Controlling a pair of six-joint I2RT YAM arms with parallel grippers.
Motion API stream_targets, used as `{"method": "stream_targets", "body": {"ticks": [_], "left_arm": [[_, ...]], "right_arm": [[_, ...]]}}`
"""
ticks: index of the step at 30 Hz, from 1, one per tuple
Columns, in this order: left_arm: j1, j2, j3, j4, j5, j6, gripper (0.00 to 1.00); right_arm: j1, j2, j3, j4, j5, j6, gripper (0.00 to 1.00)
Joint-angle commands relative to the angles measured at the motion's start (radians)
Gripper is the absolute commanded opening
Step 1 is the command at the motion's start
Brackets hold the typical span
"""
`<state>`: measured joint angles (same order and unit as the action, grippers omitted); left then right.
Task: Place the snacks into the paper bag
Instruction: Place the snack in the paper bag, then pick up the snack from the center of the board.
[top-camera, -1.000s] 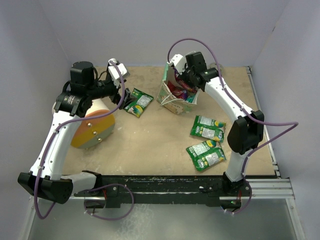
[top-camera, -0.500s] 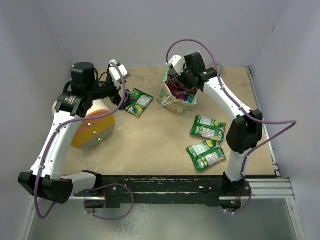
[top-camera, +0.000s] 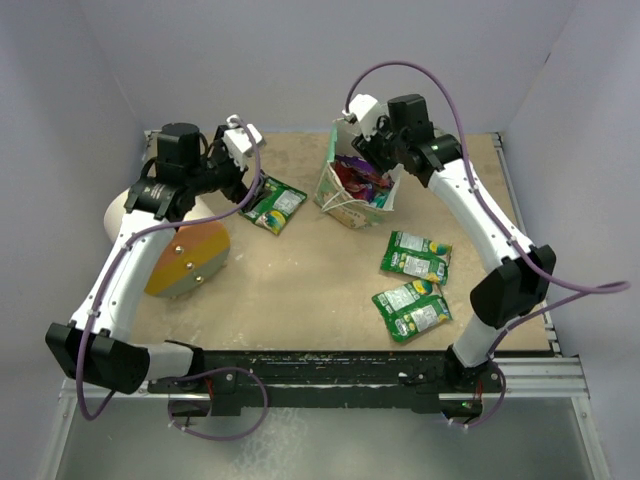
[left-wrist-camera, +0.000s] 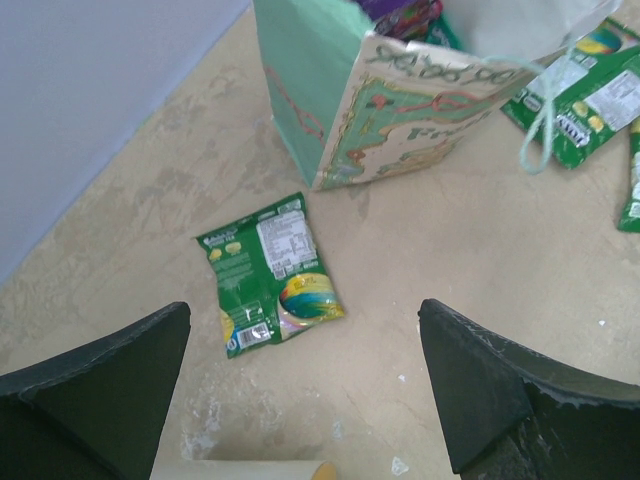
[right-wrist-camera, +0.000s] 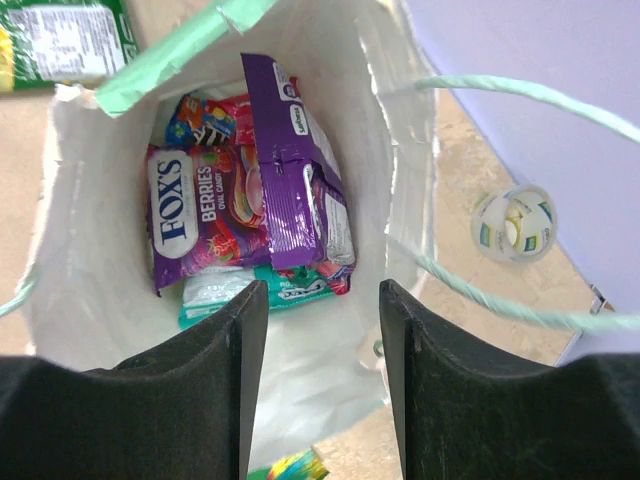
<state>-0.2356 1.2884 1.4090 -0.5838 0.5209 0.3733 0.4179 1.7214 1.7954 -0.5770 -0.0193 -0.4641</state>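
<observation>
a small cream paper gift bag (top-camera: 350, 200) with mint-green sides is shown standing upright at the far middle of the tan table (top-camera: 300, 290), its mouth open. in the right wrist view, two purple glossy packets (right-wrist-camera: 195, 215), one marked "fox's berries", are seen inside the bag. they are laid over a teal packet (right-wrist-camera: 215, 292) that is largely hidden. a small multicoloured packet (right-wrist-camera: 205, 118) behind them is only partly exposed and cannot be read. the right gripper (right-wrist-camera: 322, 290) is held above the bag's mouth, fingers spread and nothing between them.

the left gripper (left-wrist-camera: 302, 310) is likewise spread and empty. it is poised over a single green glossy packet (left-wrist-camera: 270, 272) that lies flat just left of the bag and apart from it. further green packets (top-camera: 415, 255) are scattered in two clusters on the near-right; in the left wrist view they are cut off by the frame edge. a large cream cone-shaped object (top-camera: 185, 255) with an orange end is partly covered by the left arm. a small round white item (right-wrist-camera: 515, 222) beyond the bag is too blurred to identify.
</observation>
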Motion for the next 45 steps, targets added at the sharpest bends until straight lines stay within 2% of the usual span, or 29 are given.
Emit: {"method": "stream_targets", "body": {"ticks": [1,12,23,29,31,36,45], "left_arm": [[0.004,0.066,0.026,0.02,-0.058,0.002,0.99],[-0.027,0.249,0.063,0.031,-0.188,0.027,0.99],[-0.025,0.57,0.326,-0.11,-0.248,-0.044,0.99],[-0.019,0.73,0.466,-0.155,-0.283,-0.048,0.94],[-0.013,0.77,0.494,-0.159,-0.286,-0.045,0.9],[0.002,0.861,0.569,-0.178,-0.277,-0.04,0.8],[0.036,1.017,0.721,-0.248,-0.241,-0.053,0.71]], "right_arm": [[-0.002,-0.119,-0.035,0.014,-0.074,0.049,0.53],[-0.009,-0.355,-0.221,0.053,-0.117,0.054,0.57],[-0.149,-0.477,-0.302,0.107,-0.282,0.091,0.63],[-0.166,-0.508,-0.317,0.114,-0.304,0.095,0.64],[-0.169,-0.514,-0.318,0.116,-0.303,0.094,0.64],[-0.178,-0.517,-0.325,0.121,-0.32,0.093,0.64],[-0.195,-0.526,-0.337,0.128,-0.346,0.099,0.65]]}}
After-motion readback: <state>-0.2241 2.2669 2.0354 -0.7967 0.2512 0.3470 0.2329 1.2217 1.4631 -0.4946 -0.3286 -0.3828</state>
